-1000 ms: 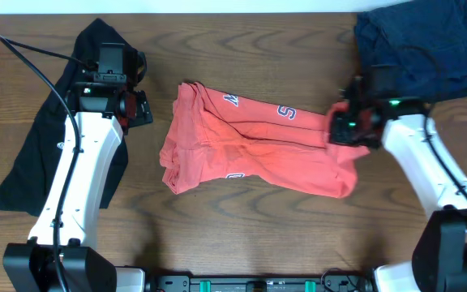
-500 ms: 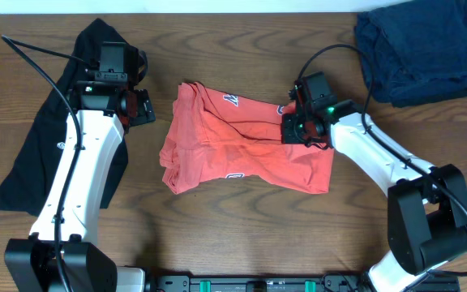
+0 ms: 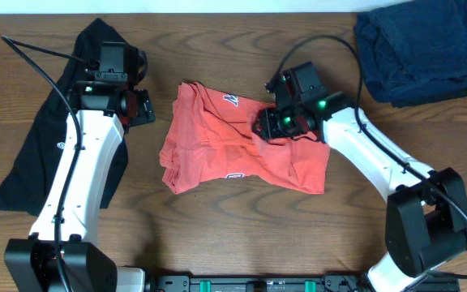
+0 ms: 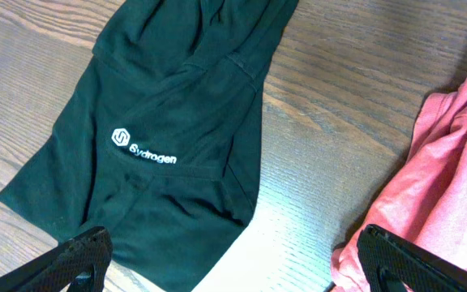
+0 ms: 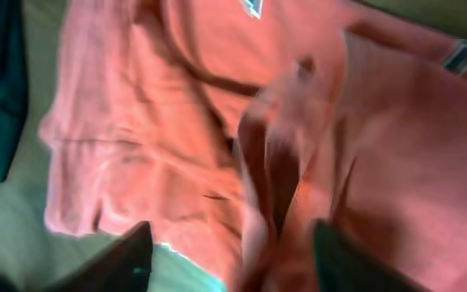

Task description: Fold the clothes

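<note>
Mid-table, R pincer (image 3: 268, 123) letting go of red shirt (image 3: 209, 146) (bunched), L pincer (image 3: 140, 107) spread

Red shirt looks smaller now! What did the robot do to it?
The right gripper, shut on the red shirt's right end, carried it left across the shirt, folding it over toward the middle. The left gripper, black garment and navy pile stayed put.
</note>
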